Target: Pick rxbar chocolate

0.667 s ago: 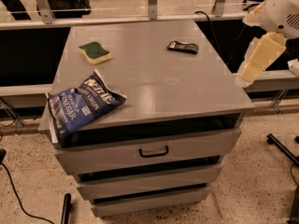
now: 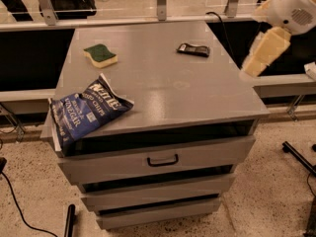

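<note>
Chips (image 2: pixel 89 111) lie nearest on the table (image 2: pixel 168 90), front left, with the sponge (image 2: pixel 101 55) farther back. The rxbar (image 2: pixel 193 49) lies flat at far right. The pincer (image 2: pixel 254 63) hangs beyond the right edge, its state unreadable; it should descend squarely across the bar's narrow width.

The robot's single arm enters from the upper right corner of the camera view. Its white, rounded plastic joint housing (image 2: pixel 292 5), with a small patch of holes on its side, sits above and to the right of the tool. The pale cream, blocky tool (image 2: pixel 253 65) slants down and to the left from that housing, its lower end the lowest and leftmost part of the arm.
</note>
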`<control>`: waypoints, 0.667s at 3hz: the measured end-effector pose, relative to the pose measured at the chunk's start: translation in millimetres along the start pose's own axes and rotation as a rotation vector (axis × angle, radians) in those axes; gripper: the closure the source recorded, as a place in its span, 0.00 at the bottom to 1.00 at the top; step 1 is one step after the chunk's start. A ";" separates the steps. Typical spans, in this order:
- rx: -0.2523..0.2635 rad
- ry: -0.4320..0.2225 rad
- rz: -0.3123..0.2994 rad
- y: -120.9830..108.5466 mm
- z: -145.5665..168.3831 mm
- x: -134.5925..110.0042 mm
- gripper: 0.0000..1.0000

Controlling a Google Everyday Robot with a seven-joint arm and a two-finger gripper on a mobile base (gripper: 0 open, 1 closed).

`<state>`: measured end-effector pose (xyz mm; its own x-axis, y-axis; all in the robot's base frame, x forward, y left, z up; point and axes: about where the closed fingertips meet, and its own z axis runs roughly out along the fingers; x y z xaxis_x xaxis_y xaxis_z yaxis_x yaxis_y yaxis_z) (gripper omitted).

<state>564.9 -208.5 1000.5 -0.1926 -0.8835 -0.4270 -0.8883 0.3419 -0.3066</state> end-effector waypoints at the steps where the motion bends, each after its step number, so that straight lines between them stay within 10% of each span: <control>1: 0.024 -0.084 0.044 -43.6 25.5 -22.6 0.00; 2: 0.047 -0.156 0.086 -83.2 53.3 -45.5 0.00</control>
<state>669.8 -179.7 1000.0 -0.1974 -0.7912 -0.5788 -0.8501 0.4322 -0.3010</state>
